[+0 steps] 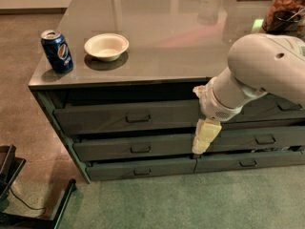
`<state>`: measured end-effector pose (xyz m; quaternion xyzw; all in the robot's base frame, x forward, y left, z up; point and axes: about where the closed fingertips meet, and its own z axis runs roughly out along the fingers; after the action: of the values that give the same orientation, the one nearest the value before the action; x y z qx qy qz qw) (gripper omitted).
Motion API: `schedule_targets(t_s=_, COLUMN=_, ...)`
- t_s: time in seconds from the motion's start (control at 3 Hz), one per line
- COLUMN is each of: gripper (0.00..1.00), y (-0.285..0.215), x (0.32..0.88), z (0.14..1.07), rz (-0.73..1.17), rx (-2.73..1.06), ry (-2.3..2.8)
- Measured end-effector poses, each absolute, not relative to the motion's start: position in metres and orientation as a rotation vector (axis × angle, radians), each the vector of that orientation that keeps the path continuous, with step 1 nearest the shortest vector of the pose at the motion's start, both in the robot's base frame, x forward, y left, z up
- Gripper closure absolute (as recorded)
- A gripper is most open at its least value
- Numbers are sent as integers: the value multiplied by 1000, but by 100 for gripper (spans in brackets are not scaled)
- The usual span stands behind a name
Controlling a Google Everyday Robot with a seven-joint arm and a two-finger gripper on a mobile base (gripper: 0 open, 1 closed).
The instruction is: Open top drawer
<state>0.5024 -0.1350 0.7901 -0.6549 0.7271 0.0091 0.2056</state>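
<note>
Green carpet [157,199] lies nearest. Above it, my cream end effector [206,136] hangs pointing down before the drawer fronts. It sits low and to the right of the top drawer [95,120], clear of its loop handle [138,119], and is probably on approach. I cannot tell whether it is open or closed, and nothing seems held. Beyond, the glossy grey tabletop [171,37] carries a blue can [57,50] and a white bowl [106,46] near its left corner.

Right end of top drawer [95,120] hidden behind arm [257,66], hand [206,137] hanging just below. Jar [285,8] and right-stack drawers [267,141] cut off at right edge.
</note>
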Motion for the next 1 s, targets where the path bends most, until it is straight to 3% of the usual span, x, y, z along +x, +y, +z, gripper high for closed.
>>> schedule_targets(t_s=1.0, gripper=0, y=-111, x=533, z=739, rz=-55, rx=-1883, ry=1922)
